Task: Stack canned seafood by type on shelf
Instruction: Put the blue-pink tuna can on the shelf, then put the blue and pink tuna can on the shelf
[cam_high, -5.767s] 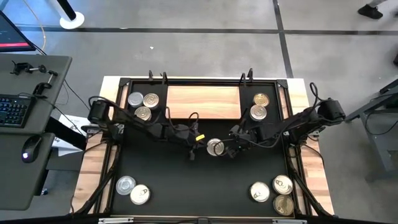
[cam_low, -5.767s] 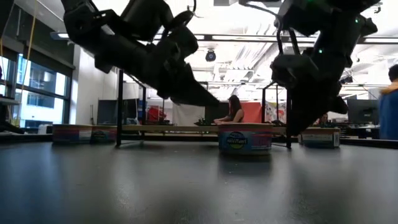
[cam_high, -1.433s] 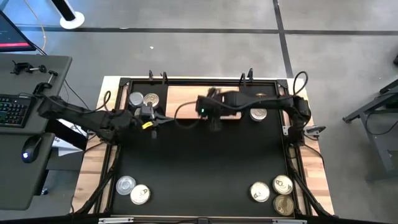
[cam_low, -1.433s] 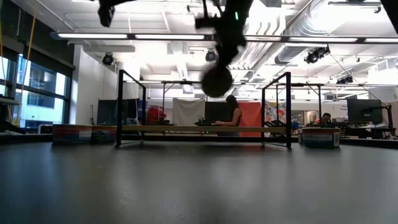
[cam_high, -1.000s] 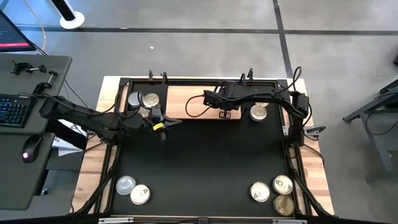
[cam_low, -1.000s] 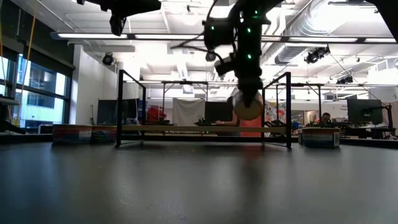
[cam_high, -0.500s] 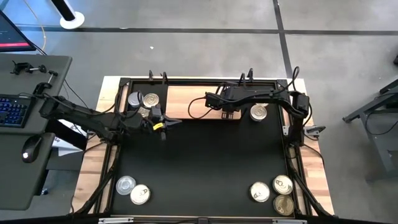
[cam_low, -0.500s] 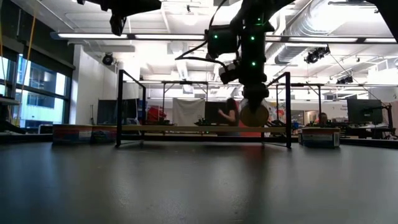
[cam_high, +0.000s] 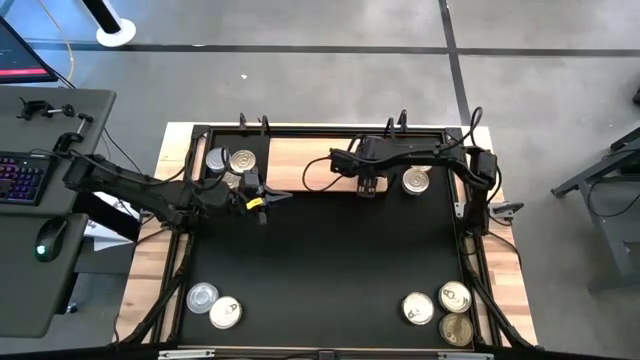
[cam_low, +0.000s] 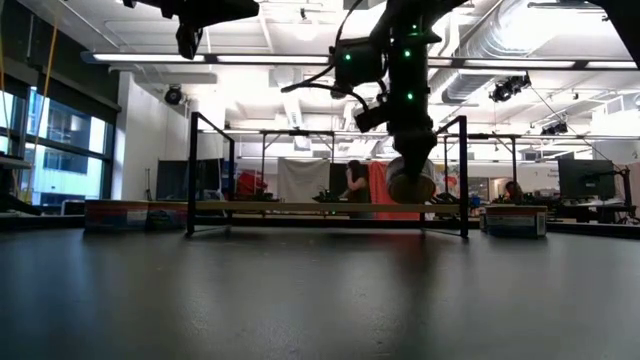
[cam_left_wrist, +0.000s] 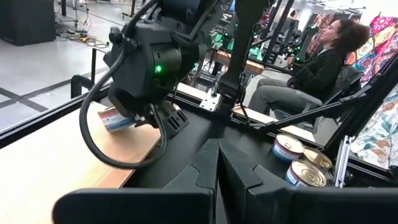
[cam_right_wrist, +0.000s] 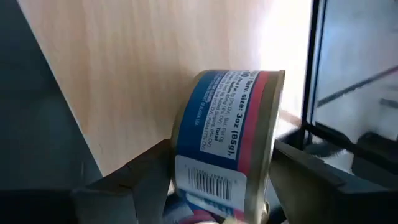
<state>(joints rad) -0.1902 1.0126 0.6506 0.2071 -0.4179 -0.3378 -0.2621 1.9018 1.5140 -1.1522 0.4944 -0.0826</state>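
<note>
I noted the can (cam_right_wrist: 227, 149) between the right gripper's (cam_right_wrist: 211, 180) black fingers: blue label, pink-red band, white barcode panel, white print. The shelf (cam_high: 300, 160) was pale tan wood with fine grain. The mat (cam_high: 320, 260) was black. The tins (cam_high: 228, 160) at its corners had silver or gold lids. The left gripper (cam_high: 285, 193) was black with a yellow patch.

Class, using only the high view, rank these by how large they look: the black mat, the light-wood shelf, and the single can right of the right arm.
1. Black mat, largest by far.
2. Light-wood shelf, several cans wide.
3. Single can, smallest.
</note>
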